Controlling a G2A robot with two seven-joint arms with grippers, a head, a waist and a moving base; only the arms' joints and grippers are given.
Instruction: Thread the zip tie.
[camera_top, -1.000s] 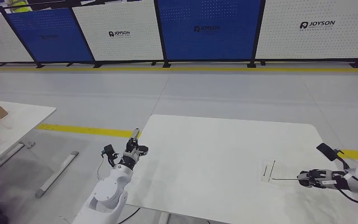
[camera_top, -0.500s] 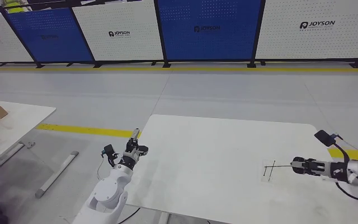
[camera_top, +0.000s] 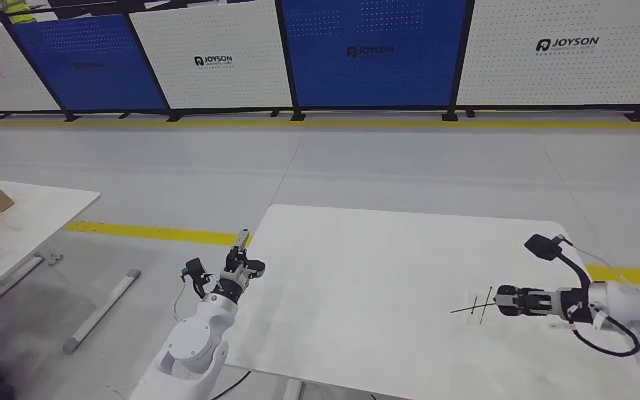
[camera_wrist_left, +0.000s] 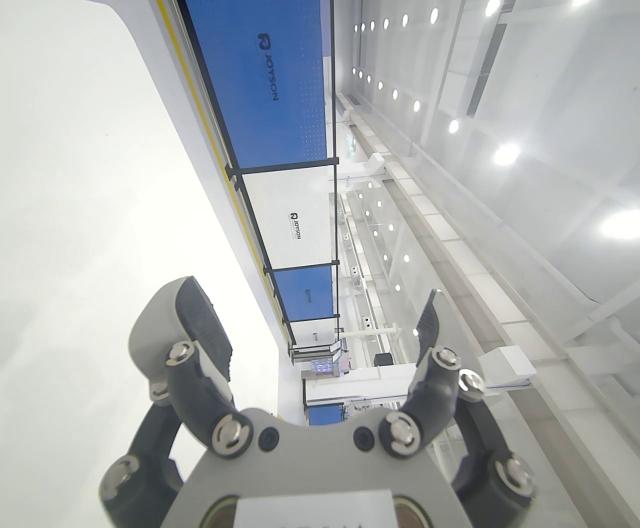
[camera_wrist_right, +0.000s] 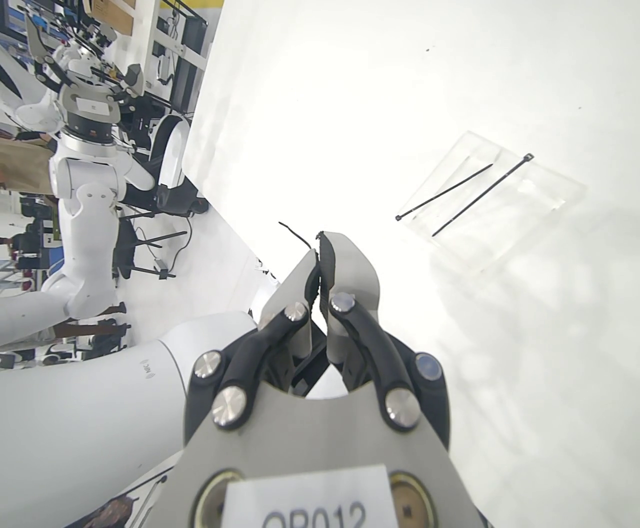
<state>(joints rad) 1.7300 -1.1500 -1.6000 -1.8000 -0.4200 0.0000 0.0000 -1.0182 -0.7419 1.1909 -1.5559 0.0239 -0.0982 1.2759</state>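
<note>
The right gripper (camera_wrist_right: 319, 246) is clamped on a zip tie (camera_wrist_right: 295, 234), whose thin end pokes out past its tips, so the pick-up looks done and the threading not yet begun. Just beyond the tips, two spare ties (camera_wrist_right: 450, 192) lie on a clear tray (camera_wrist_right: 555, 200). The next move likely calls for the left gripper (camera_wrist_left: 312, 300), which stands open and empty, pointing roughly level, far across the table (camera_top: 380, 270), while the right arm lies low and level.

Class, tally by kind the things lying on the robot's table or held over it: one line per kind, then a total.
zip ties: 3, counting the held zip tie in the right gripper
clear tray: 1
Total: 4
</note>
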